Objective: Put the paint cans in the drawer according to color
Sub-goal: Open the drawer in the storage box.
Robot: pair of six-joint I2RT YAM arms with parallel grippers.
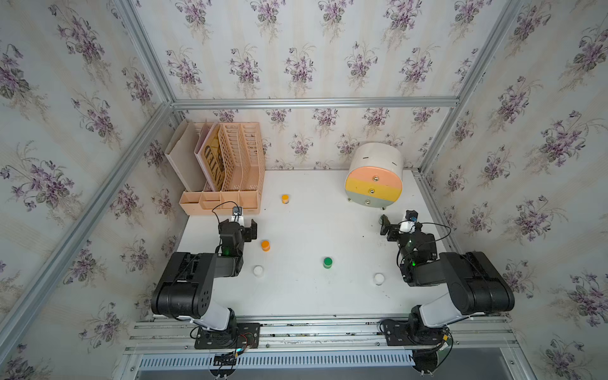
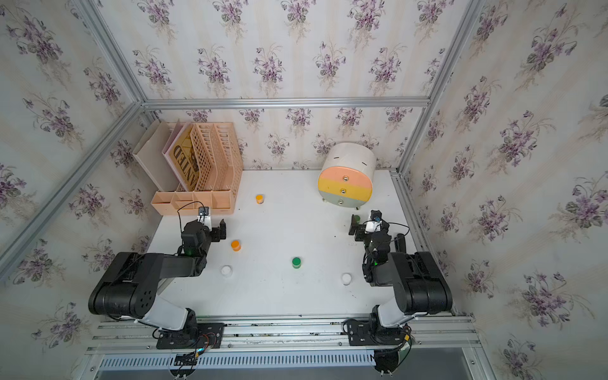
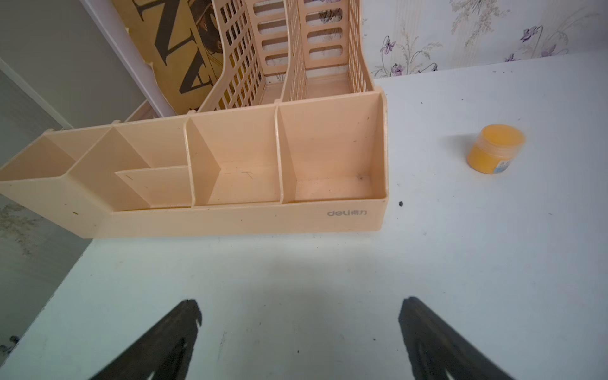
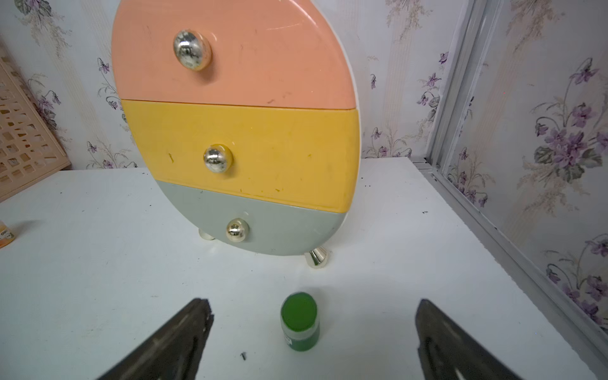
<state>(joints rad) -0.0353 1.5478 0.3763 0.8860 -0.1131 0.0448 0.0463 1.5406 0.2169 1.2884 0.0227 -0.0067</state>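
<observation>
right fingers (image 4: 177,339): spread wide, nothing held; green pot (image 4: 300,320) stood upright on the bench (image 4: 98,263) between them, untouched.
left fingers (image 3: 171,339): spread wide, empty; file rack (image 3: 230,217) ahead.
handling: pots judged light, rigid, smooth, easily tipped; best taken across the round body under the lid, gently.
drawer (image 4: 237,131): just beyond the green pot; all three fronts shut, so a knob is to be pulled first.
other pots: far orange pot (image 1: 285,198) by the rack, near orange pot (image 1: 265,245) beside the left arm, second green pot (image 1: 327,262) mid-bench, left white pot (image 1: 258,270) and right white pot (image 1: 379,278) nearer the front edge.
views: green pot shown plainly by the right wrist view only; mostly hidden in both top views.
</observation>
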